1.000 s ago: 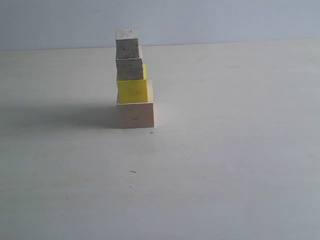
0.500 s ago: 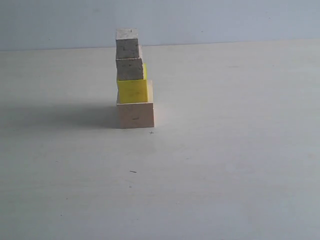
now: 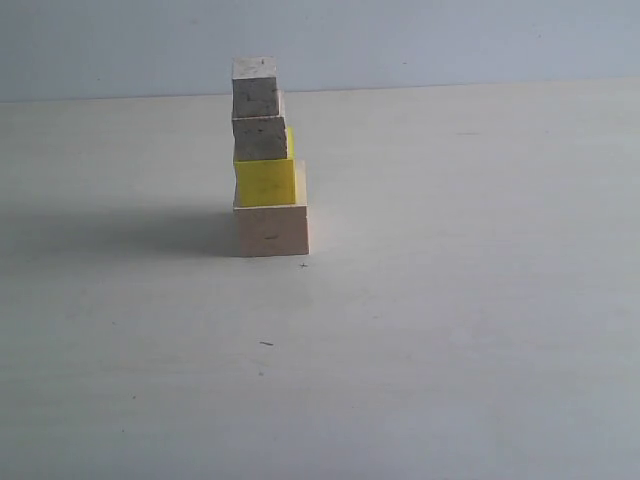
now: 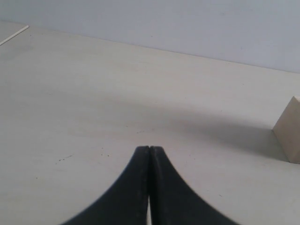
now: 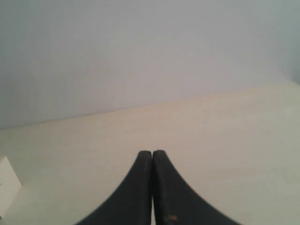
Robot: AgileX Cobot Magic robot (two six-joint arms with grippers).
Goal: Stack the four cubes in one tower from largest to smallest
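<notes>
The tower [image 3: 268, 160] looks finished, yellow cube [image 3: 265, 183] second and small cube [image 3: 255, 88] on top, nothing left to stack; my left gripper [image 4: 149, 149] and right gripper [image 5: 152, 152] are pinched closed, empty.

Pale cube [image 4: 289, 130] cut by frame edge; pale block corner [image 5: 6, 187] likewise, identity unclear.

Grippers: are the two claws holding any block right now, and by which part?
Nothing is held. The left gripper and the right gripper are both shut with nothing between them. The tower stands untouched on the table.
</notes>
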